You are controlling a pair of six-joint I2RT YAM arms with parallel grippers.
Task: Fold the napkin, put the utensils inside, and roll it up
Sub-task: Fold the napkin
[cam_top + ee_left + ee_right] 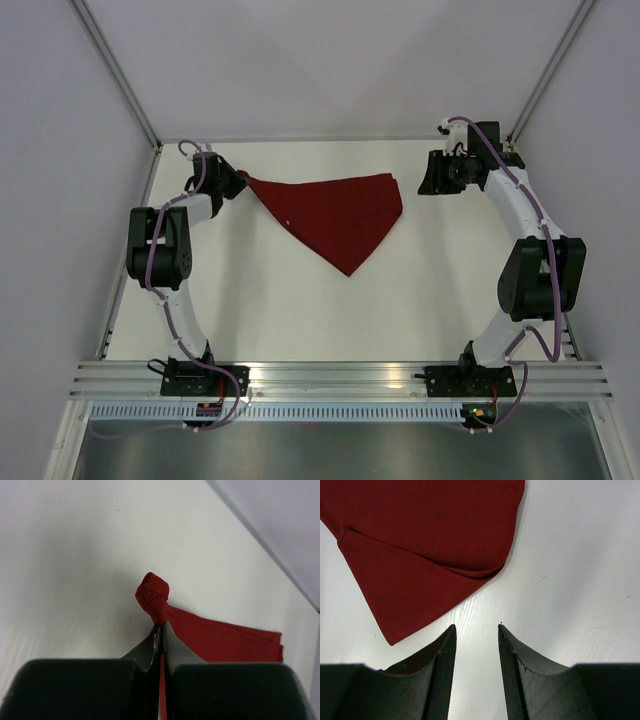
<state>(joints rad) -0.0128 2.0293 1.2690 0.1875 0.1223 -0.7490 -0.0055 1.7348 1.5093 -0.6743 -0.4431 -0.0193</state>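
Napkin (335,215) lies folded on the table (300,320), toward the far middle. One corner of the napkin is pinched tight in the left gripper (161,632), bunching past its tips. Jaws spread, the right gripper (477,627) hangs over the table just beside the napkin's right edge.

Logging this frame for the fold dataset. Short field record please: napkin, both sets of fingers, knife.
napkin: maroon, folded, lying on the white table
left fingers: shut on the napkin's bunched corner
right fingers: open, holding nothing, over bare table beside the napkin's edge
knife: not in view
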